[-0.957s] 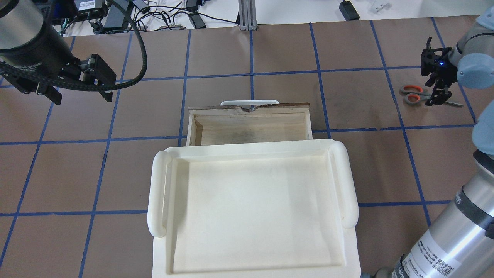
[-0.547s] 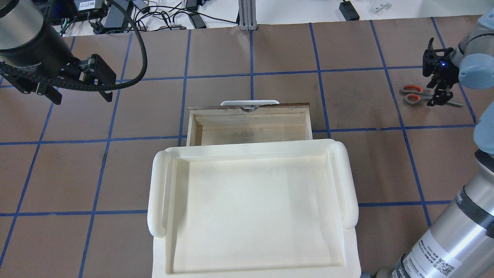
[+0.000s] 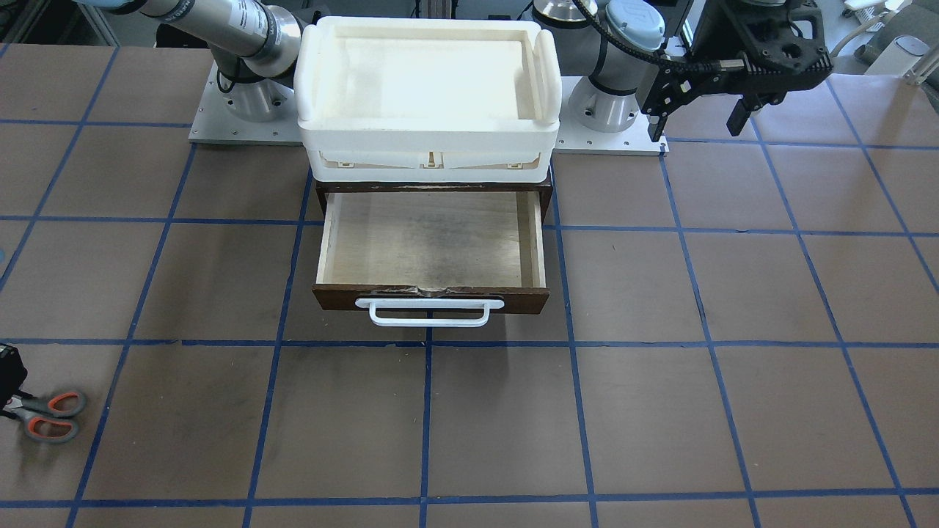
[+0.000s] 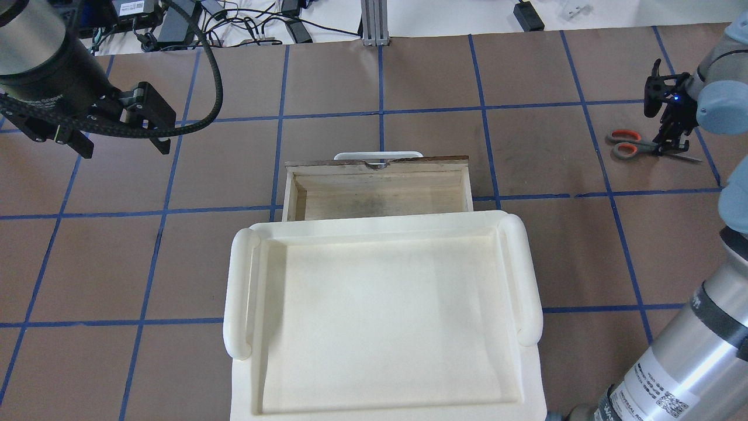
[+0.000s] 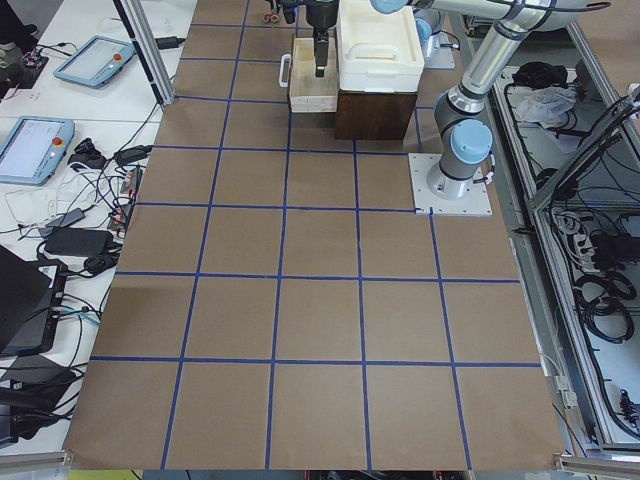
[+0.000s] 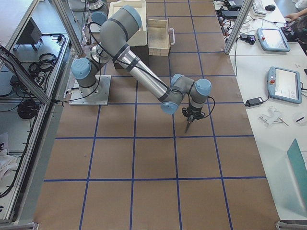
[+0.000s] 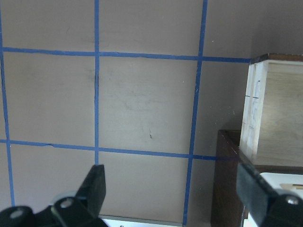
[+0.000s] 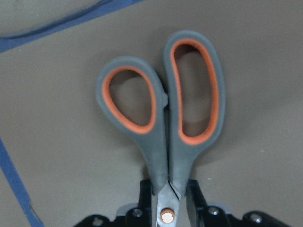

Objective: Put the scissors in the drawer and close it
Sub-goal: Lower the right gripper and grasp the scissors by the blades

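- The small pair of scissors (image 4: 628, 144), with grey handles, orange-red-lined loops and silver blades, lies flat at the far right of the brown, blue-taped table (image 4: 409, 76), well apart from the drawer.
- The right gripper (image 8: 168, 191) stands over the pivot. Its black fingers (image 8: 146, 194) are on both sides of the neck, still closing on the scissors.
- The shallow dark-brown wooden drawer (image 3: 429, 249), pale plywood inside, is pulled out, its white bar handle (image 3: 429, 314) on the far side.
- A white plastic tray (image 4: 239, 292) sits above it.
- The left gripper (image 4: 123, 146) hovers at far left, jaws spread wide, holding nothing.
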Robot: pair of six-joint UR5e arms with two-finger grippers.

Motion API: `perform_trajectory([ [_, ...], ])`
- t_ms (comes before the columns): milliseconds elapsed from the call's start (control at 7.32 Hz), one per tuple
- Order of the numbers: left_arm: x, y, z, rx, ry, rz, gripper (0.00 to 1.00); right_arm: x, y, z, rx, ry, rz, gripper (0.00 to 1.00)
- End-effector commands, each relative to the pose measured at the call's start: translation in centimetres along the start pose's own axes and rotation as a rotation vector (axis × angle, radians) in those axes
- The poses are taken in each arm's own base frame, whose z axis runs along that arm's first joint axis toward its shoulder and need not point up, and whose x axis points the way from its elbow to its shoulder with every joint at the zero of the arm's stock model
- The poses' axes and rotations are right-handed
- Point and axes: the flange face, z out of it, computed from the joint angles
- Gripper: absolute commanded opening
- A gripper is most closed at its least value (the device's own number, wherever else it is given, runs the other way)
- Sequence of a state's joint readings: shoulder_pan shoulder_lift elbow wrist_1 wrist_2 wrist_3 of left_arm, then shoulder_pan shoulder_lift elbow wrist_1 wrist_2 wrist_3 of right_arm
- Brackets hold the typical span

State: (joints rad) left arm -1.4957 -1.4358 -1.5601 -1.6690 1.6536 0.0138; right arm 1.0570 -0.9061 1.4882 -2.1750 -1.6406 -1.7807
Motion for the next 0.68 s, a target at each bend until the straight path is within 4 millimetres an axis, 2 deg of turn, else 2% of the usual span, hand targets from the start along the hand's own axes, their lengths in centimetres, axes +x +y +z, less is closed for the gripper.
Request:
perform_trajectory([
  [0,0.0,0.0,0.0,0.000,0.000,0.000,1.00,0.1,0.0,-1.4,-0.003,0.011,0.004,0.00],
  [137,0.0,0.0,0.0,0.000,0.000,0.000,1.00,0.1,-0.3,-3.7,0.000,0.020,-0.002,0.00],
  [273,0.0,0.0,0.0,0.000,0.000,0.000,1.00,-1.0,-0.8,-7.8,0.015,0.016,-0.009,0.00],
  [410,0.0,0.0,0.0,0.000,0.000,0.000,1.00,-2.7,-3.3,-12.9,0.033,0.032,-0.043,0.00],
  [547,0.0,0.0,0.0,0.000,-0.003,0.000,1.00,-4.4,-6.7,-17.4,0.030,0.065,-0.089,0.00],
])
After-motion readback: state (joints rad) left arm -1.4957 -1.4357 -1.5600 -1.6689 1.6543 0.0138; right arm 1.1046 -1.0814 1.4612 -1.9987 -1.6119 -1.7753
